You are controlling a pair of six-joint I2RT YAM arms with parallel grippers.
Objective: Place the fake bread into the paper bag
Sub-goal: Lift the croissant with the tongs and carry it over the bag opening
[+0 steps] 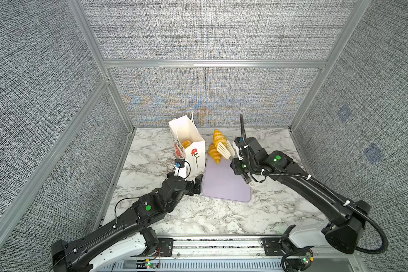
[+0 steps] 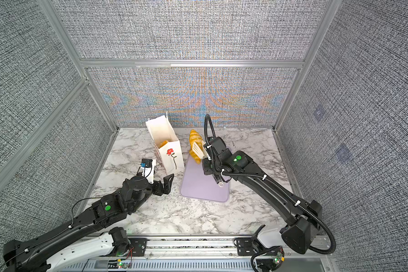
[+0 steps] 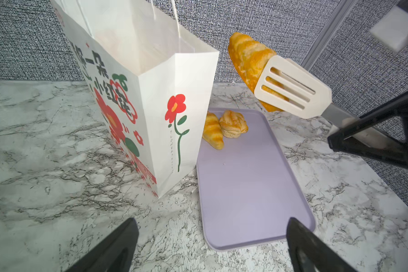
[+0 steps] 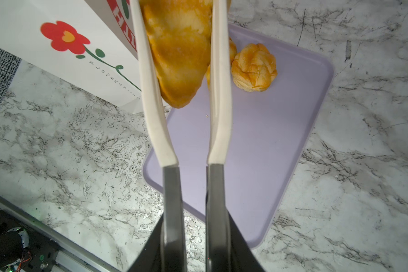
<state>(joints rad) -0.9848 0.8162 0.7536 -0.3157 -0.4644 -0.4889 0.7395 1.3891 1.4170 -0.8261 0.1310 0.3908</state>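
golden pastry (image 1: 186, 143) inside paper bag (image 1: 181, 129), seen in both top views only

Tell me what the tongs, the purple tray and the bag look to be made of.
The tongs: matte cream slotted heads, probably plastic or silicone, on grey arms with a brushed sheen, likely steel. The purple tray: smooth and matte with a rounded moulded rim, so it looks like plastic or silicone. The paper bag: thin white paper, with sharply creased folds, a printed flower and string handles.

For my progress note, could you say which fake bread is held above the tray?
The long twisted loaf in the tongs; the croissant and round bun lie on the tray.
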